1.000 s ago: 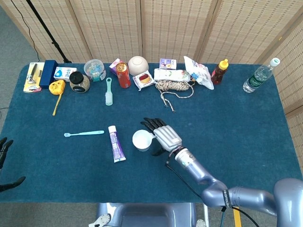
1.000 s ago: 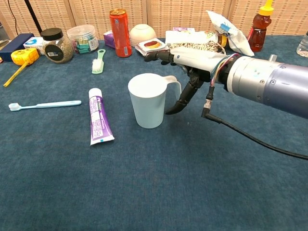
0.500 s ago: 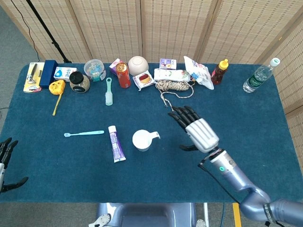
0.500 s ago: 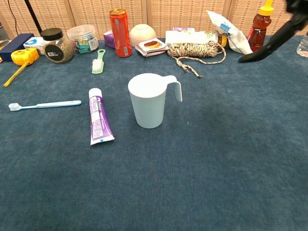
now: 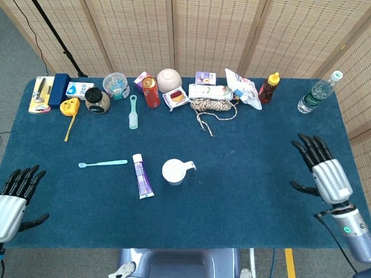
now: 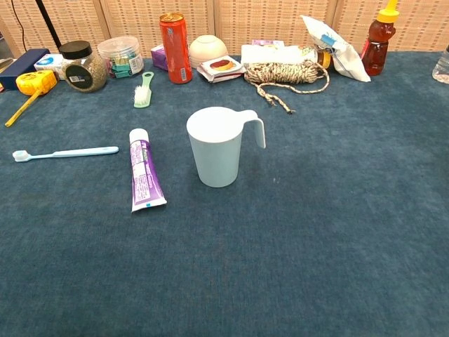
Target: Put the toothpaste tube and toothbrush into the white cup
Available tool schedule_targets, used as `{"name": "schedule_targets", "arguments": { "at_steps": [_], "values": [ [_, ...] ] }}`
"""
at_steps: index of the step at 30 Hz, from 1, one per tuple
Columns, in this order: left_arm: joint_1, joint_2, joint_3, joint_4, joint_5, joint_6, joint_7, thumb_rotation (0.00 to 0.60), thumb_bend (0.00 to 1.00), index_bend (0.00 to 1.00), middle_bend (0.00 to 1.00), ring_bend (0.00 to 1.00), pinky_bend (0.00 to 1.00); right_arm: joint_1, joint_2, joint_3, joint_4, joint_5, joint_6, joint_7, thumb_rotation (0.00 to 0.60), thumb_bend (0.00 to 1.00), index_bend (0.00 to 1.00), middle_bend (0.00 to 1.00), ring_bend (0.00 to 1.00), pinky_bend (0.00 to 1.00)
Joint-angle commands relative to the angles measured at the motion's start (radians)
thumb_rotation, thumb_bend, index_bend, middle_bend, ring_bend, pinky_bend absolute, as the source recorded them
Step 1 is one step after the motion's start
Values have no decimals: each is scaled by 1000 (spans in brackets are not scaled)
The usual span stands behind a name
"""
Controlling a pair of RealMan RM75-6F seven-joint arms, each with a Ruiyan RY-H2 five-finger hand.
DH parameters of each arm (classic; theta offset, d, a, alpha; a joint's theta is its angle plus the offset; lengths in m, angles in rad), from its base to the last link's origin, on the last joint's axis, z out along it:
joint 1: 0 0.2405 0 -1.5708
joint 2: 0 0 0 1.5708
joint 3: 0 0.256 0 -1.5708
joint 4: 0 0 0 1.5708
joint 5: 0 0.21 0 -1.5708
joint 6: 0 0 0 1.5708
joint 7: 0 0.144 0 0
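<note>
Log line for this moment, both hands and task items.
left hand open, idle | right hand open, moving away from cup | toothpaste tube, toothbrush flat on table | white cup upright, empty

Counter (image 6: 337,232): dark blue cloth. Cup (image 6: 217,146): white. Toothbrush (image 6: 66,152): pale blue. Toothpaste tube (image 6: 144,175): white with purple print. Can (image 6: 175,38): red. Both hands (image 5: 326,174) (image 5: 13,202): silver, black fingers.

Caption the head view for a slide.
Both hands, left and right, open at table edges; toothbrush, toothpaste tube beside white cup.
</note>
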Motion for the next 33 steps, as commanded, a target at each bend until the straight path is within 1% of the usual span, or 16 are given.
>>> {"name": "schedule_targets", "arguments": {
  "at_steps": [1,4,7,12,15,20,22,25,29,33],
  "values": [
    [-16,9,-10,-5,-4,-16,30,600,25,0,0,0,0,-85,9,-42,-16,21,54,34,600,0,0,0,0,0],
    [-24,10,-18,-14,10,-12,86,600,26,0,0,0,0,-127,17,-57,-45,17,89,36,600,0,0,0,0,0],
    [-49,7,-25,-11,35,-29,122,600,26,0,0,0,0,-153,18,-60,-57,5,120,28,600,0,0,0,0,0],
    [-144,-19,-51,58,100,-103,146,600,27,0,0,0,0,-172,32,-47,-74,-11,155,30,600,0,0,0,0,0],
    [-215,-68,-73,141,145,-144,145,600,30,0,0,0,0,-176,35,-44,-77,-13,151,32,600,0,0,0,0,0],
    [-338,-164,-87,303,206,-259,191,600,39,0,0,0,0,-177,31,-33,-77,-17,149,42,600,0,0,0,0,0],
    [-388,-214,-84,379,239,-298,210,600,40,0,0,0,0,-178,26,-25,-73,-21,154,41,600,0,0,0,0,0],
    [-449,-287,-70,480,270,-341,203,600,44,0,0,0,0,-178,19,-17,-67,-22,149,44,600,0,0,0,0,0],
    [-496,-356,-71,537,254,-398,225,600,63,0,0,0,0,-176,16,-14,-64,-31,141,63,600,0,0,0,0,0],
    [-535,-407,-73,549,237,-455,267,600,76,0,0,0,0,-179,10,-9,-60,-41,147,64,600,0,0,0,0,0]
  ]
}}
